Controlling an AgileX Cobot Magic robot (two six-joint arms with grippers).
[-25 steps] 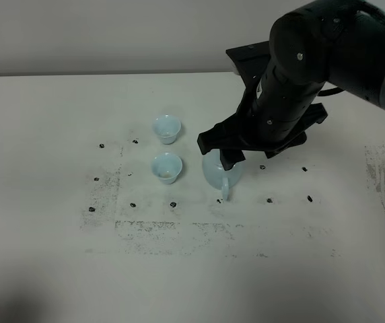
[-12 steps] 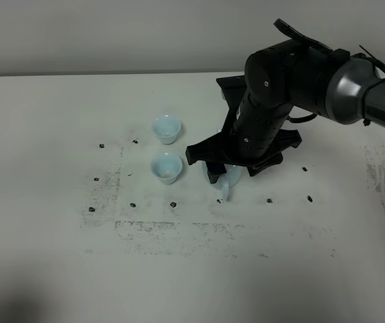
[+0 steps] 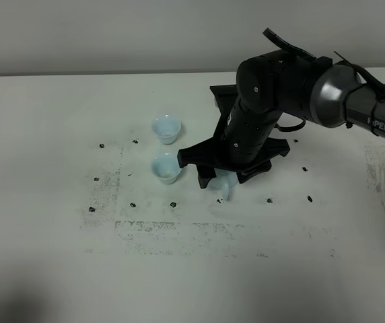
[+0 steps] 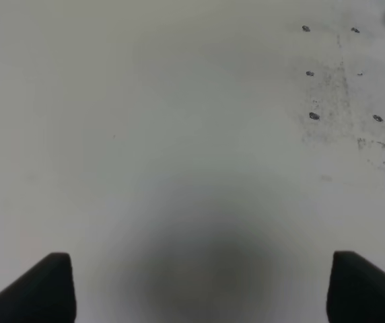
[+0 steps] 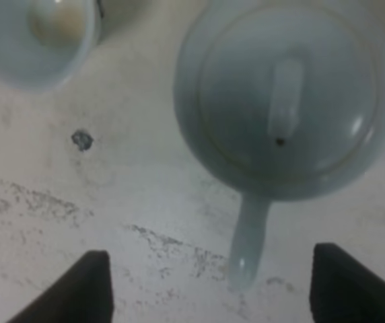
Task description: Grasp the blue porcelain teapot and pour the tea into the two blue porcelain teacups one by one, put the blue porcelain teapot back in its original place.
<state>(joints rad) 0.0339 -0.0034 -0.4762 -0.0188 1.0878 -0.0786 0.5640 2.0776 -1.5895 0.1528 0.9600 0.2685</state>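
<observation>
With your right gripper [image 5: 209, 289] spread wide over the teapot [image 5: 287, 101], centre the jaws astride its handle [image 5: 248, 242] before lowering, clear of the near cup [image 5: 38, 33].

Right arm [image 3: 327, 94] — white lettering, only "PER" legible.

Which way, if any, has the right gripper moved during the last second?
Yes. The right gripper has moved left, toward the nearer cup, and lower over the teapot, which it now mostly hides.
</observation>
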